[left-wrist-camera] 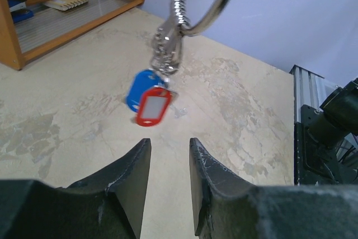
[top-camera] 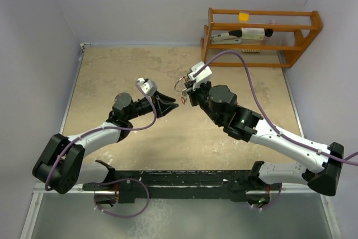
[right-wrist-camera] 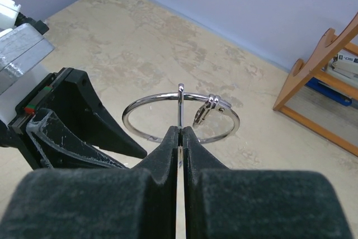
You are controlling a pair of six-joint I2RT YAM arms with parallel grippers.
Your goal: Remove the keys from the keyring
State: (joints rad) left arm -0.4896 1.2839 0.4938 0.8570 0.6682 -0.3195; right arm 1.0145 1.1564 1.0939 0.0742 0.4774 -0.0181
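Top view, right end effector (top-camera: 186,89): raised over the table (top-camera: 112,71). Its grip is too small to judge here. The keyring (top-camera: 180,84) shows at its tip, and a red speck of the keys (top-camera: 183,99) hangs under it.
Top view, left end effector (top-camera: 169,104): points at the right one, just beside the hanging keys. I cannot tell whether it touches them.
Top view, risk: the two tips are close, so an overshoot by the left arm could knock the right fingers and jar the ring loose.
Left wrist, left end effector (left-wrist-camera: 168,145): fingers spread, nothing between them.
Left wrist, keys: the blue-headed key (left-wrist-camera: 141,90) and red-headed key (left-wrist-camera: 152,107) overlap. They dangle from a small clasp (left-wrist-camera: 170,32) on the keyring (left-wrist-camera: 215,6), beyond the gap and off the table.
Left wrist, risk: the heads look soft-edged and may be swinging, so closing now could miss them. Because they overlap, one grab might take both, and a pull would then strain the clasp instead of freeing a key.
Right wrist, right end effector (right-wrist-camera: 180,131): pressed together, pinching the near edge of the keyring (right-wrist-camera: 134,113).
Right wrist, keys: hidden below the fingers. Only the clasp (right-wrist-camera: 204,113) shows, on the ring's far side.
Right wrist, risk: the hold is on thin wire. A sideways tug could turn the ring in the pads or slip it out and drop the bunch.
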